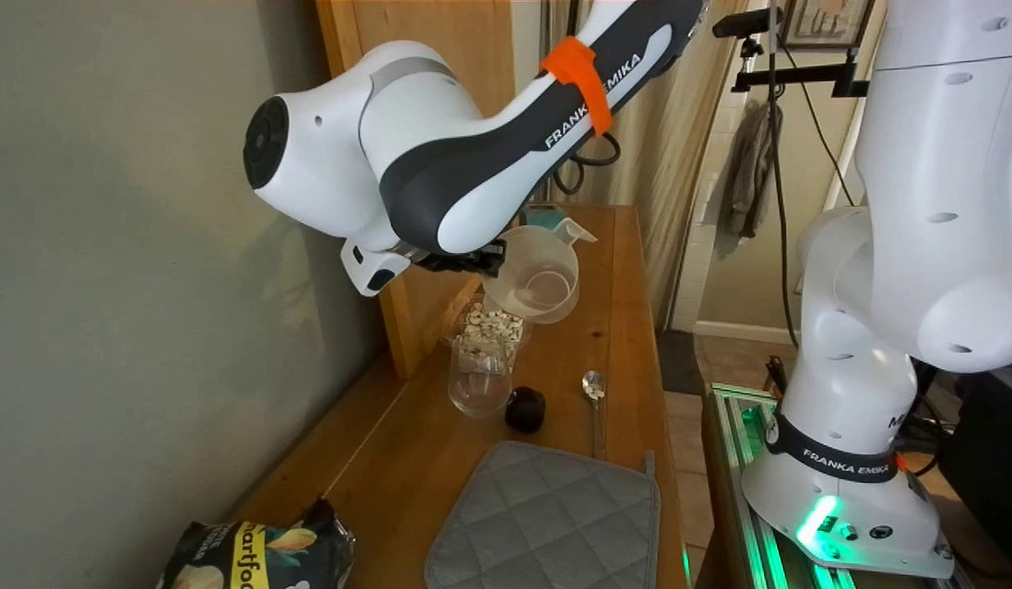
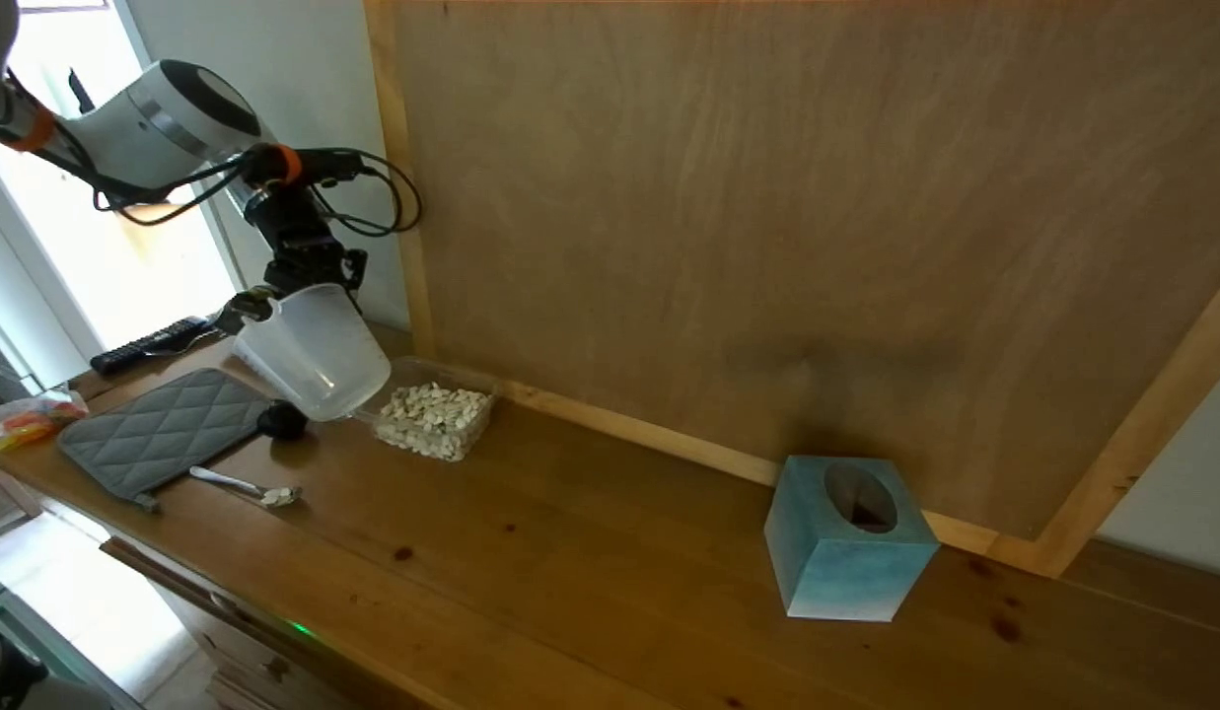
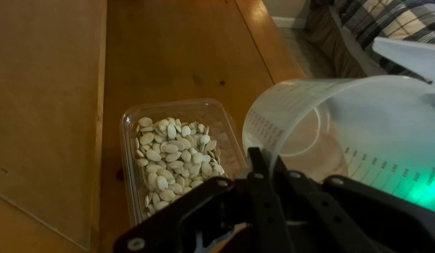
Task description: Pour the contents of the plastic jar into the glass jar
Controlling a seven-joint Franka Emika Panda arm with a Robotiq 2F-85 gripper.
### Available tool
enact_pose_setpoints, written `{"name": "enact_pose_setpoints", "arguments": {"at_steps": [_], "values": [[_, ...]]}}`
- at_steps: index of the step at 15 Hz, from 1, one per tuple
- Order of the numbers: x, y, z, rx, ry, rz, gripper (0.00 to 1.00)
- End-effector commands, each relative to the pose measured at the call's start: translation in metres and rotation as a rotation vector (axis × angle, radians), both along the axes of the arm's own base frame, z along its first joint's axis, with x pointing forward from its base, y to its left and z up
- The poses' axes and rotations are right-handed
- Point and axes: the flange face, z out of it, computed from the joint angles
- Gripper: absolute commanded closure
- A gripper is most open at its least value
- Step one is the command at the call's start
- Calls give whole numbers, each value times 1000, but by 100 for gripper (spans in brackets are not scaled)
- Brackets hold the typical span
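My gripper (image 3: 268, 163), nearly closed, pinches the tilted plastic jar (image 2: 319, 355) by its rim (it looks bare inside), presumably leaving the mouth free for pouring.

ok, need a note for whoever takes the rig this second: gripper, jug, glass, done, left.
Gripper: shut on the rim of the translucent measuring jug.
Jug: tilted, beside a clear plastic tray of pumpkin seeds; no contents visible inside.
Clear glass jar: near the tray, beside a round black object; its lower part looks empty.
Done: jug gripped. The views don't settle whether any pour happened.
Left: filling the glass jar, apparently. Jug seems empty, so I'd check what's to be poured first.
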Motion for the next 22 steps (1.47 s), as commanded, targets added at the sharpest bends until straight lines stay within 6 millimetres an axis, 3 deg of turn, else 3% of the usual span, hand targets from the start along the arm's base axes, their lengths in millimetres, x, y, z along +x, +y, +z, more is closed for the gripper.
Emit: {"name": "enact_pose_setpoints", "arguments": {"at_steps": [1, 11, 15, 16, 18, 19, 22], "values": [[14, 14, -9, -64, 16, 63, 99], [11, 46, -27, -122, 32, 153, 99], [13, 48, -30, -149, 38, 174, 99], [14, 47, -29, -152, 35, 176, 70], [7, 46, -35, -120, 24, 159, 62], [8, 46, -35, -120, 24, 159, 81], [8, 46, -35, -120, 24, 159, 62]]}}
